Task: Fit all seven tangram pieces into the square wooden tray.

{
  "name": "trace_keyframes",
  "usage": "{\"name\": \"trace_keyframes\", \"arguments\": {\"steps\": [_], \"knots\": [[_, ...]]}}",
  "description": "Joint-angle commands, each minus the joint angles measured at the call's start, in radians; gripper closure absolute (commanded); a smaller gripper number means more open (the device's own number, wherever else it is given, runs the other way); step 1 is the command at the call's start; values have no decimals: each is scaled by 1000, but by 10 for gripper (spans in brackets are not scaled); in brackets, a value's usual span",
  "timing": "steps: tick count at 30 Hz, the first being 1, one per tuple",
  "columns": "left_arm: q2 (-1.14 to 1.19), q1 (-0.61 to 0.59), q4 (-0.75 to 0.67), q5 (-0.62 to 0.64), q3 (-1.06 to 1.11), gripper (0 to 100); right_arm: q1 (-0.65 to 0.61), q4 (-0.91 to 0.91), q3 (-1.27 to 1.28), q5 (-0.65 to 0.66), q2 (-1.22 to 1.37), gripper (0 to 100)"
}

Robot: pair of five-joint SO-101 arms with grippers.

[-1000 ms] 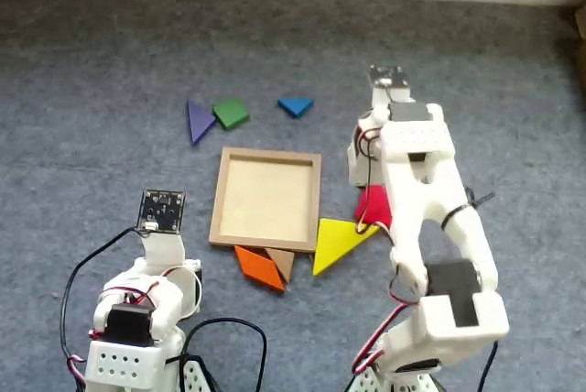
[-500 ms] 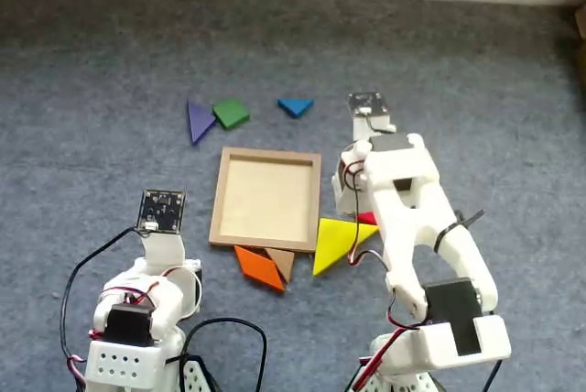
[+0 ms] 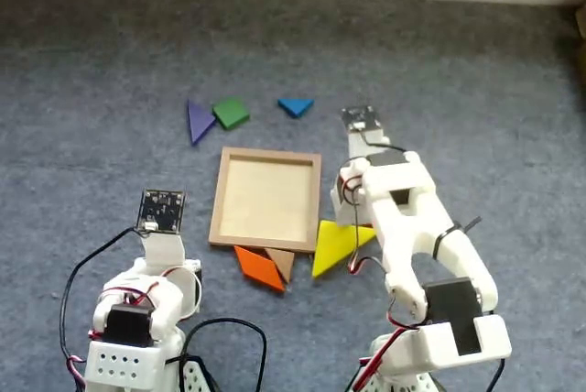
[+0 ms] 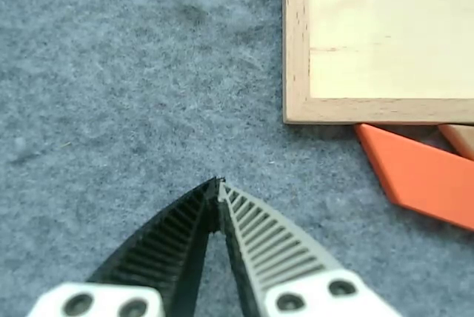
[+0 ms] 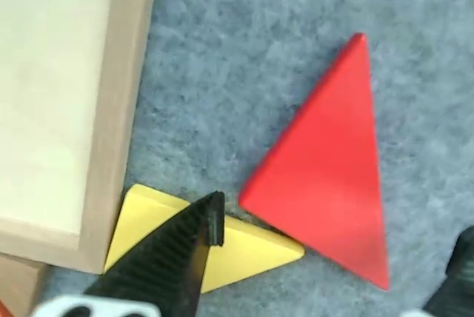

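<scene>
The tray (image 3: 270,153) lies mid-tabletop (image 3: 476,90) with its floor bare, so none of the seven pieces is in yet; the purple triangle (image 3: 198,120), green square (image 3: 231,114) and blue triangle (image 3: 295,106) sit beyond its far edge, apart from it; the orange piece (image 3: 258,266) and tan triangle (image 3: 281,262) lie against its near edge; the yellow triangle (image 3: 334,244) is at its near right corner, with the red triangle (image 5: 329,176) just right of it, their edges meeting.

The right arm (image 3: 403,218) hangs over the red triangle, its jaws wide apart, one on either side and holding nothing; I judge the step to be the first pick, the red one; the next move calls for a descent and a squeeze across the flat piece without dragging the yellow one along. The left arm (image 3: 146,310) sits near left, jaws closed tip to tip and empty, short of the tray's near left corner.

From above, the right arm covers the red triangle; one right jaw is cut off at the wrist view's edge; whether red overlaps yellow or only abuts it I cannot tell; the tan triangle is hard to make out beside the orange piece.
</scene>
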Motion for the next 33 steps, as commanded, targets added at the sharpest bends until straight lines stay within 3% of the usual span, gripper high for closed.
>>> {"name": "trace_keyframes", "arguments": {"steps": [1, 10, 22, 28, 33], "knots": [[-27, -12, 6, -3, 19, 993, -15, -18, -4, 12, -50, 556], [-27, -12, 6, -3, 19, 993, -10, -18, -12, 11, 122, 600], [-27, -12, 6, -3, 19, 993, -7, -12, -41, 9, 130, 609], [-27, -12, 6, -3, 19, 993, -7, -15, -47, 11, 130, 734], [-27, -12, 6, -3, 19, 993, -7, -16, -47, 11, 130, 759]]}}
